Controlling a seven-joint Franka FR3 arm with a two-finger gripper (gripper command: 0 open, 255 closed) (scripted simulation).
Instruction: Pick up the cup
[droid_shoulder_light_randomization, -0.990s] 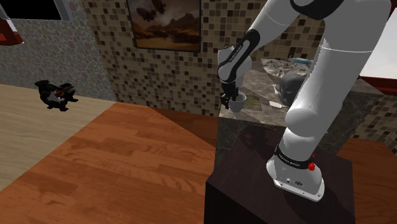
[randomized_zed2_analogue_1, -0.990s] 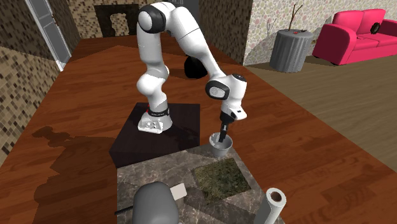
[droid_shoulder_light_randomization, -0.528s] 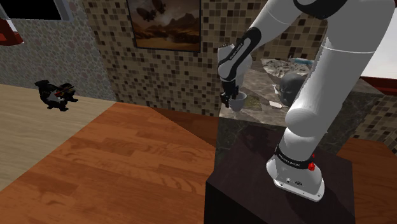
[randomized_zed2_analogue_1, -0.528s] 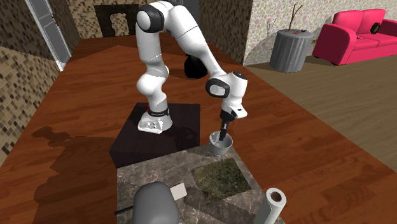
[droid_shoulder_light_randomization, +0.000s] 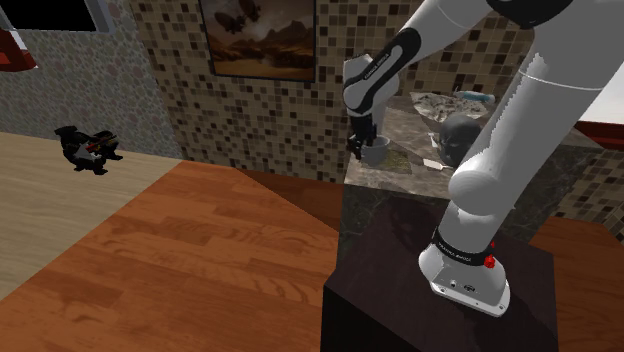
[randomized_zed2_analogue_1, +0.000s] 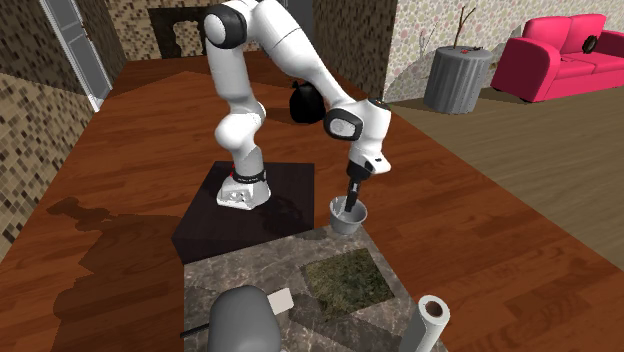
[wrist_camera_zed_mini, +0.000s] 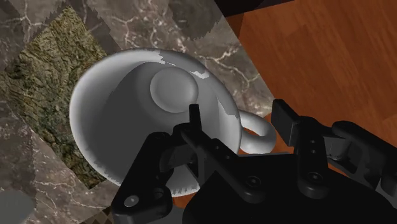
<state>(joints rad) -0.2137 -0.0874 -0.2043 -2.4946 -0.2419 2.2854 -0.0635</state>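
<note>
Over marble counter, tool clasps the empty grey cup.

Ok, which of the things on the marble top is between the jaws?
The grey cup with the loop handle; the jaws clasp its wall. The bigger rounded grey object and the paper roll stand apart.
</note>
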